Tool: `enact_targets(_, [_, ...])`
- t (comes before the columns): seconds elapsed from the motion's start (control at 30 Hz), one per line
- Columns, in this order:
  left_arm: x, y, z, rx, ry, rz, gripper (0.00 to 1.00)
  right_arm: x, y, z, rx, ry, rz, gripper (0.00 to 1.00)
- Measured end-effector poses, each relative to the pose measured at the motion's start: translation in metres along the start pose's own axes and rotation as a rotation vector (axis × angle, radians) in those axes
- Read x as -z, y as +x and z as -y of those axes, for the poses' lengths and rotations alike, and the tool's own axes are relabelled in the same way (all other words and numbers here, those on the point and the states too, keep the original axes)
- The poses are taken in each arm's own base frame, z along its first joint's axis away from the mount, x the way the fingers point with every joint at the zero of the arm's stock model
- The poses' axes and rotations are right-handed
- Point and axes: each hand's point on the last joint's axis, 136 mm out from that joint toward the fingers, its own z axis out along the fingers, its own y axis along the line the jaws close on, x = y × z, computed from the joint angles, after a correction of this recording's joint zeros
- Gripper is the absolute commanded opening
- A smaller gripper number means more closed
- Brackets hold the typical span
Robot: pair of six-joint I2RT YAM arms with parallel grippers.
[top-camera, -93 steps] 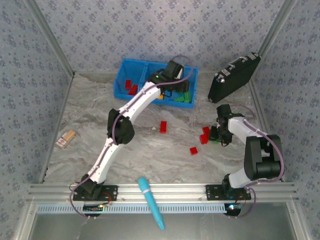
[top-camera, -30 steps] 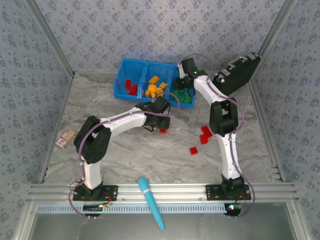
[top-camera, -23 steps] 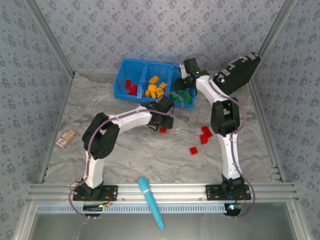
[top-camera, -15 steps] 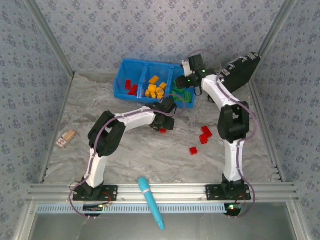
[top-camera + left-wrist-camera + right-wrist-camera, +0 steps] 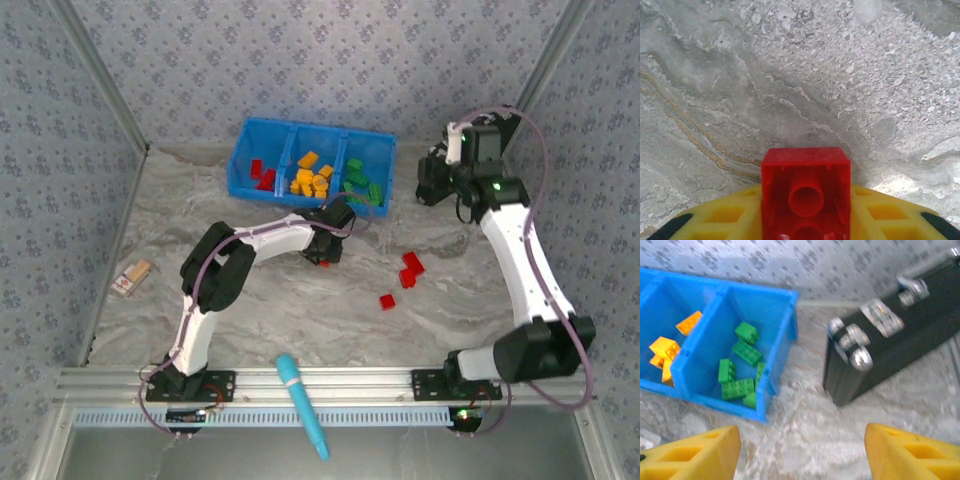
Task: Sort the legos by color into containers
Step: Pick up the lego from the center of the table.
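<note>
- The left gripper (image 5: 325, 248) is hanging low over the marble table (image 5: 250, 300), at 6 o'clock of the blue bin (image 5: 300, 128) and just off its front wall.
- In the left wrist view, its yellow fingers (image 5: 720, 215) are clamping one red brick (image 5: 806, 185), whose hollow underside is facing the camera.
- The right gripper (image 5: 800, 450) is hovering with its jaws spread wide and nothing between them. In the top view it is sitting at 3 o'clock of the bin, beside the black case (image 5: 890, 335).
- Green bricks (image 5: 737, 372) are lying in the bin's right compartment and orange-yellow bricks (image 5: 312, 178) in the middle one. A few red bricks (image 5: 260, 172) are lying in the left one.
- Three loose red bricks (image 5: 408, 268) are lying on the table at 4 o'clock of the left gripper, well apart from the bin.
- A cyan tool (image 5: 301, 400) is lying across the near rail at 6 o'clock.
</note>
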Motion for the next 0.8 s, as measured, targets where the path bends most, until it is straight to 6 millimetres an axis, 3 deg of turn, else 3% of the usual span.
enact_targets(0.2, [0.001, 0.000, -0.001, -0.016, -0.002, 0.001, 0.27, 0.024, 0.080, 0.033, -0.157, 0.058, -0.115, 0.70])
enact_targets(0.43, [0.025, 0.003, -0.009, -0.042, -0.006, -0.007, 0.24, 0.018, 0.165, 0.012, -0.296, -0.036, -0.286, 0.70])
enact_targets(0.63, [0.077, -0.034, -0.032, -0.024, 0.011, 0.093, 0.24, 0.014, 0.222, -0.010, -0.393, -0.104, -0.398, 0.70])
enact_targets(0.8, [0.125, -0.095, -0.075, 0.035, -0.003, 0.254, 0.24, 0.016, 0.244, -0.027, -0.422, -0.146, -0.430, 0.70])
